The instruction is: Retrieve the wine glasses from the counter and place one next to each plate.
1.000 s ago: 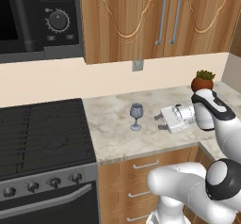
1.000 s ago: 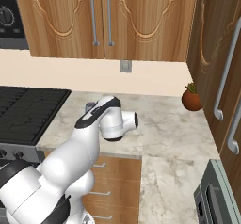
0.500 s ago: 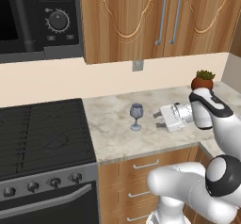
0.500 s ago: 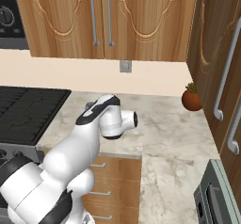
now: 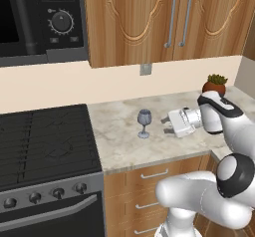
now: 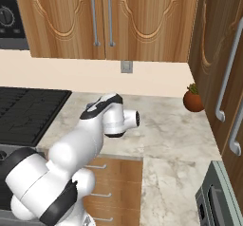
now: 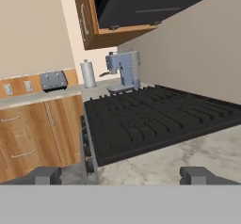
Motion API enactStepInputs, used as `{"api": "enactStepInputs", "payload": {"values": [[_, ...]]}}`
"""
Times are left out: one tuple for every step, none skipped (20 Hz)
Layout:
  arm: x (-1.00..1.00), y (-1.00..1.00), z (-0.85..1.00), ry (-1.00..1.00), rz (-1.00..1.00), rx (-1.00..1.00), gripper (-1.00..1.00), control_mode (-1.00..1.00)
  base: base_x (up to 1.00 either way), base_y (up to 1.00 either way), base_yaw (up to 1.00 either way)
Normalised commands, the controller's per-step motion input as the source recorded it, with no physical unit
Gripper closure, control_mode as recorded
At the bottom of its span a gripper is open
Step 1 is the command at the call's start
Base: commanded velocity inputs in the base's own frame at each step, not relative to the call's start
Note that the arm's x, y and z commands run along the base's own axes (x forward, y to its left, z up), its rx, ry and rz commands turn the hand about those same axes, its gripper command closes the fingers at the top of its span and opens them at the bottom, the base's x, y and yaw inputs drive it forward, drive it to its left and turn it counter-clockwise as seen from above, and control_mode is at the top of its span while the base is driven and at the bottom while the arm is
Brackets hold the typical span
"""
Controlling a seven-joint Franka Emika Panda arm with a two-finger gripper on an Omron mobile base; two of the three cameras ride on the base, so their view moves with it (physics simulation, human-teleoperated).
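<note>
One wine glass [image 5: 144,123], small and grey-blue, stands upright on the marble counter [image 5: 124,149] a little right of the stove. My gripper [image 5: 166,125] lies level just right of the glass, pointing past it toward the stove. The jaws are open and hold nothing. In the hand view the two fingertips [image 7: 47,175] sit far apart at the bottom over bare marble, looking across the stove. In the right base view my arm [image 6: 107,120] covers the spot where the glass stands. The plates are out of view.
A black stove [image 5: 45,141] fills the counter's left side under a microwave [image 5: 35,22]. A potted plant [image 5: 214,84] sits in the back right corner. Wooden wall cabinets [image 5: 169,17] hang above. Beyond the stove stand a coffee machine [image 7: 123,70], a paper roll [image 7: 88,73] and a toaster [image 7: 53,81].
The arm and hand have edged slightly left toward the glass. The glass has not moved and the jaws stay open.
</note>
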Motion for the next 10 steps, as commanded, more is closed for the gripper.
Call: {"api": "enactStepInputs", "payload": {"values": [[0.18,0.0,-0.12,0.0,0.0,0.0,-1.0,-1.0,0.0,0.0,0.0],[0.21,0.0,-0.14,0.0,0.0,0.0,-1.0,-1.0,0.0,0.0,0.0],[0.16,0.0,-0.14,0.0,0.0,0.0,-1.0,-1.0,0.0,0.0,0.0],[0.11,0.0,-0.16,0.0,0.0,0.0,-1.0,-1.0,0.0,0.0,0.0],[0.12,0.0,-0.16,0.0,0.0,0.0,-1.0,-1.0,0.0,0.0,0.0],[0.16,0.0,-0.15,0.0,0.0,0.0,-1.0,-1.0,0.0,0.0,0.0],[0.21,0.0,-0.13,0.0,0.0,0.0,-1.0,-1.0,0.0,0.0,0.0],[0.21,0.0,-0.15,0.0,0.0,0.0,-1.0,-1.0,0.0,0.0,0.0],[0.16,0.0,-0.17,0.0,0.0,0.0,-1.0,-1.0,0.0,0.0,0.0],[0.16,0.0,-0.14,0.0,0.0,0.0,-1.0,-1.0,0.0,0.0,0.0]]}}
